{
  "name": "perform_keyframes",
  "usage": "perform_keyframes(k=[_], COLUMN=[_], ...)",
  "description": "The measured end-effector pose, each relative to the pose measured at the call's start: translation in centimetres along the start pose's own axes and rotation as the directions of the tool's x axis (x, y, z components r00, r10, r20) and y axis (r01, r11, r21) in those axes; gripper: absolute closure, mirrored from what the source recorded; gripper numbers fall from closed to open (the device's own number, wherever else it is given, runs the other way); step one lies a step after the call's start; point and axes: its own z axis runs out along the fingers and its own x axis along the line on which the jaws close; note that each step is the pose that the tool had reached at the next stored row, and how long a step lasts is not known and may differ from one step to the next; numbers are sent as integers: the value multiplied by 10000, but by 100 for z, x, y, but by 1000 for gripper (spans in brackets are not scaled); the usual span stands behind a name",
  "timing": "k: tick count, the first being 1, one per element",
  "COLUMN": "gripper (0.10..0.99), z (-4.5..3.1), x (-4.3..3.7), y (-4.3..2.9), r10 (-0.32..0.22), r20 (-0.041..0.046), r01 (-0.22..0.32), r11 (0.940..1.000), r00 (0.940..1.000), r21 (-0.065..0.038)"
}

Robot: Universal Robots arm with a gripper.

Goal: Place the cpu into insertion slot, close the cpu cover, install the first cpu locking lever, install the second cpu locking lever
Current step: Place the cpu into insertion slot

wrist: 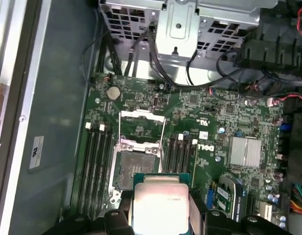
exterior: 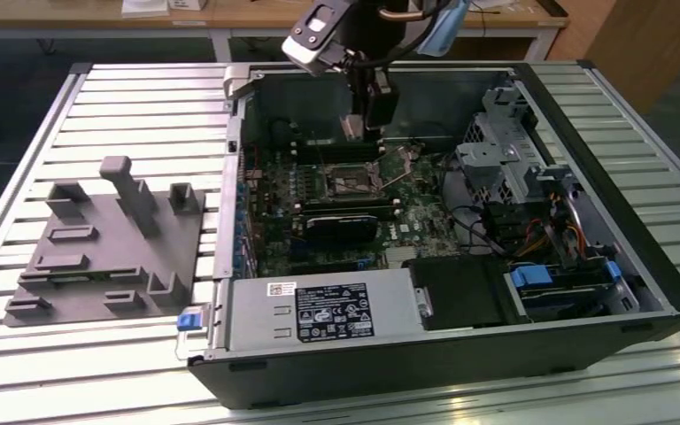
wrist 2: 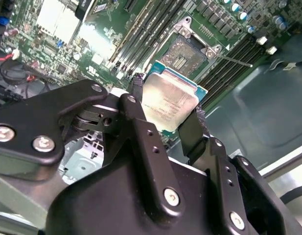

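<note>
Your black metal gripper (wrist 2: 169, 104) has its jaws closed on the small flat square cpu (wrist 2: 171, 95). One matte finger (wrist 2: 192, 129) presses on each of two opposite edges. The chip has a dull silvery-grey metal lid on a blue-green rim, and the faint print on the lid is too small for you to read.

Just beyond the jaw tips, apart from the chip, lies the square black insertion slot (wrist: 133, 169). It has a dark, finely grained centre and a bright metal rim. Past the slot, further from the jaws, the thin silvery cpu cover frame (wrist: 142, 115) is flipped open, and the board shows through its window cut-out.

Long narrow black slots (wrist: 97, 166) run in rows on either side of the jaws, across the green circuit board (wrist: 214, 110). Out to one side of the jaws, a white paper label (wrist: 36, 152) sits on the grey case wall. In the exterior view, a printed label (exterior: 334, 312) covers the silvery metal box at the near edge of the black computer case (exterior: 435, 372).
</note>
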Motion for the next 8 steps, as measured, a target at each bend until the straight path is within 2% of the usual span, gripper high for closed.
perform_keyframes(k=[3,8], gripper=[549,549], z=[32,123], x=[9,53], y=[-2,-5], r10=[295,305], r20=[24,20], r01=[-295,-305], r11=[9996,9995], r00=[9996,9995], r21=[2,0])
